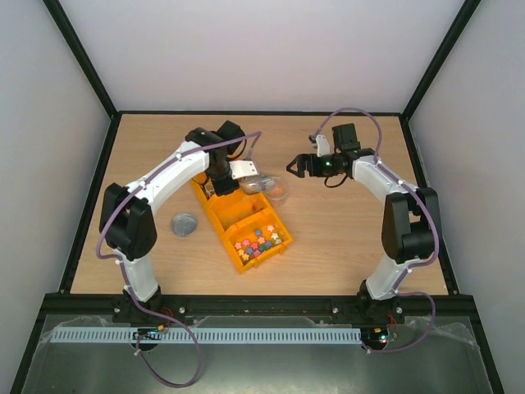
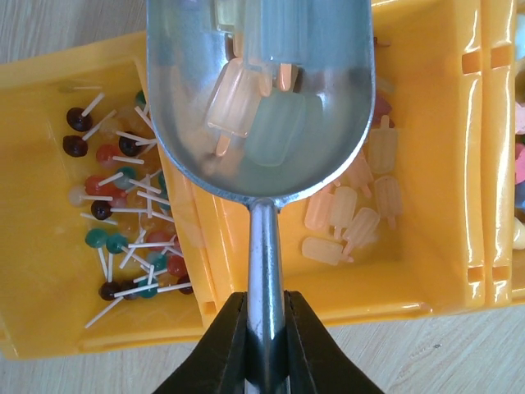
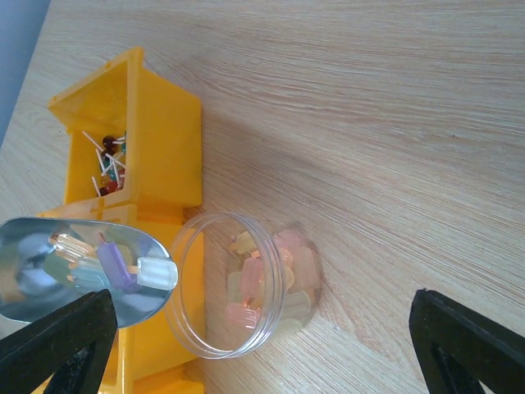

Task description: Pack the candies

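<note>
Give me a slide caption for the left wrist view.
Left tool clamps a metal scoop loaded with pale popsicle candies above a yellow bin of lollipops.

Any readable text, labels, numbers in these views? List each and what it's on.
None readable in any view.
scoop, bins, jar, grey disc, candies: no print visible.
arms: any markings too small to read.

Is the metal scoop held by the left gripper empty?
No, several pale popsicle-shaped candies lie in the scoop, whose handle the left gripper clamps.
</note>
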{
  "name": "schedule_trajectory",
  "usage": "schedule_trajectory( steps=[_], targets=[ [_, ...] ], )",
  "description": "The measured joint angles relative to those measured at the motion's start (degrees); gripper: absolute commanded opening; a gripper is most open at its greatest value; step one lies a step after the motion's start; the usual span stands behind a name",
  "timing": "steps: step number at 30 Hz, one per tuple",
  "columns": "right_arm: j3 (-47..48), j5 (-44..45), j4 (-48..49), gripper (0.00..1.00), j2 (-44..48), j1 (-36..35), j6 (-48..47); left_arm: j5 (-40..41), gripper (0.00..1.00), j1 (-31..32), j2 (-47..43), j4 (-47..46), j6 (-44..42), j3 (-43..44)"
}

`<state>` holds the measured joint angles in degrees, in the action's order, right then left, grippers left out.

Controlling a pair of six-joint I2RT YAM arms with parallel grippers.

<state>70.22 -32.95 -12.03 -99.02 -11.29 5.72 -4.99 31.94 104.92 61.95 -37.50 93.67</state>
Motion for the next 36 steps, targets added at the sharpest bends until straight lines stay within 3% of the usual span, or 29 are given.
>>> schedule_trajectory(
  steps=[19,36],
  targets=[
    [-1.0,-0.9,1.8,0.99,-0.8,0.5,1.3,6.6,0.02,3.3,6.6,9.2,0.9,11.8],
    [-1.3,-1.4,2.0,0.99,-0.9,1.0,1.5,12.7,0.02,5.5,6.7,10.6,0.8,12.3]
  ],
)
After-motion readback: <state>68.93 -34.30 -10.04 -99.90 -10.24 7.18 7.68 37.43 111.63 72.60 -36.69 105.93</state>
